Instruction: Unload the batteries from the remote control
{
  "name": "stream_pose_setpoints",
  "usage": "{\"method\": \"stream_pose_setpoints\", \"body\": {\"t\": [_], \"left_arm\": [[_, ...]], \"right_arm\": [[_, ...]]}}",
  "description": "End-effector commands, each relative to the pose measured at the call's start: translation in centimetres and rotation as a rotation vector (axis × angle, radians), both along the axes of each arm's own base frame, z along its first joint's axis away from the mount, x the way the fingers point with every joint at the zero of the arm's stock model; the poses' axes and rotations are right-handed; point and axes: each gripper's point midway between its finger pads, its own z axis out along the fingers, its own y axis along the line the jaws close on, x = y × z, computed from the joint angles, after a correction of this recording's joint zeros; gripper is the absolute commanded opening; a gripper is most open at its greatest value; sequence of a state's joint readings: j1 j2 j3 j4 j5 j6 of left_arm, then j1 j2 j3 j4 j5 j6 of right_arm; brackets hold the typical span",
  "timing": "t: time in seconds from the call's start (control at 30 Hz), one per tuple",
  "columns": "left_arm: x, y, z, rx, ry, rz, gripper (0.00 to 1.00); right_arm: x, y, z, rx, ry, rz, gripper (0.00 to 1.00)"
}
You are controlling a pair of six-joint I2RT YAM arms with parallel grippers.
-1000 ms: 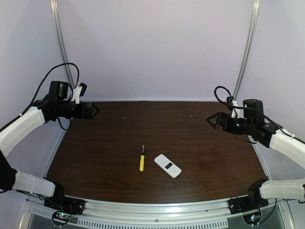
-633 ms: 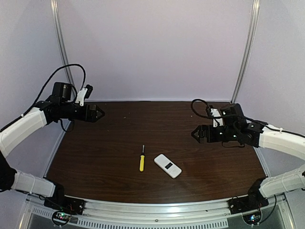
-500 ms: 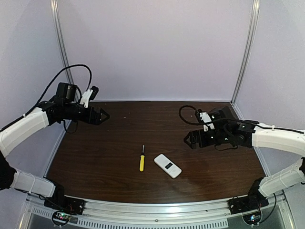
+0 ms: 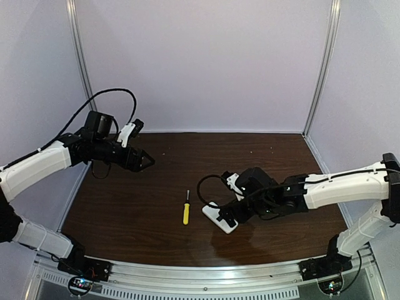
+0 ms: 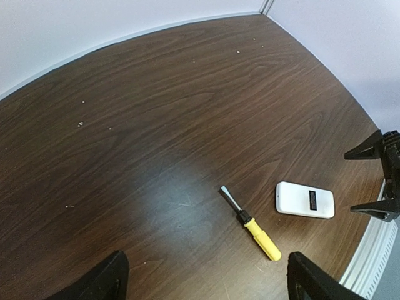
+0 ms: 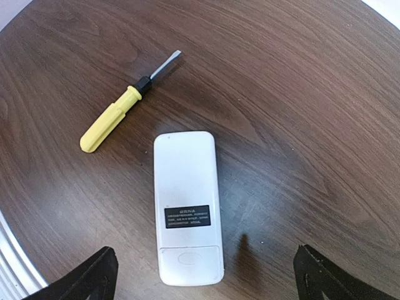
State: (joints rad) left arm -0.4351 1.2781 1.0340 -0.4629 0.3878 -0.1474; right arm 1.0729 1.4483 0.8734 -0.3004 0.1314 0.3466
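The white remote control (image 6: pixel 187 187) lies flat on the dark wood table, back side up, with a dark label and its closed lid (image 6: pixel 191 261) at the near end. It also shows in the top view (image 4: pixel 215 217) and the left wrist view (image 5: pixel 305 200). No batteries show. My right gripper (image 6: pixel 203 278) is open and empty, hovering just above the remote's lid end, fingers either side of it; it also shows in the top view (image 4: pixel 229 215). My left gripper (image 4: pixel 149 161) is open and empty, in the air over the table's back left, far from the remote.
A yellow-handled screwdriver (image 4: pixel 185 213) lies just left of the remote; it also shows in the right wrist view (image 6: pixel 119 115) and the left wrist view (image 5: pixel 253 225). The metal front rail (image 4: pixel 206 275) runs along the table's near edge. White walls close in the back and sides.
My right arm has swung from the far right edge down and left to just over the remote. My left gripper has moved forward and right. The remote and screwdriver have not moved.
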Motion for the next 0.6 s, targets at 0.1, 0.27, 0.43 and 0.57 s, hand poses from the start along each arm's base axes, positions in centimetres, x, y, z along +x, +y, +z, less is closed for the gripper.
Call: {"method": "stream_pose_setpoints", "body": {"t": [0.1,0.27,0.43,0.57], "left_arm": [[0.0,-1.0,-0.8,-0.005,-0.003,-0.041,0.89],[-0.2,-1.3,-1.0,0.0,0.003,-0.05,0.87],[-0.3,-1.5,-1.1,0.001,0.006,-0.056,0.86],[-0.4,-1.5,-1.3,0.004,0.011,-0.059,0.86]], "right_arm": [[-0.7,0.6,-1.8,-0.037,-0.049,-0.012,1.0],[-1.4,0.8,-3.7,-0.089,-0.039,-0.001,1.0],[-1.6,1.1,-5.2,-0.13,-0.029,0.004,1.0],[-1.8,1.1,-6.2,-0.137,-0.019,0.004,1.0]]}}
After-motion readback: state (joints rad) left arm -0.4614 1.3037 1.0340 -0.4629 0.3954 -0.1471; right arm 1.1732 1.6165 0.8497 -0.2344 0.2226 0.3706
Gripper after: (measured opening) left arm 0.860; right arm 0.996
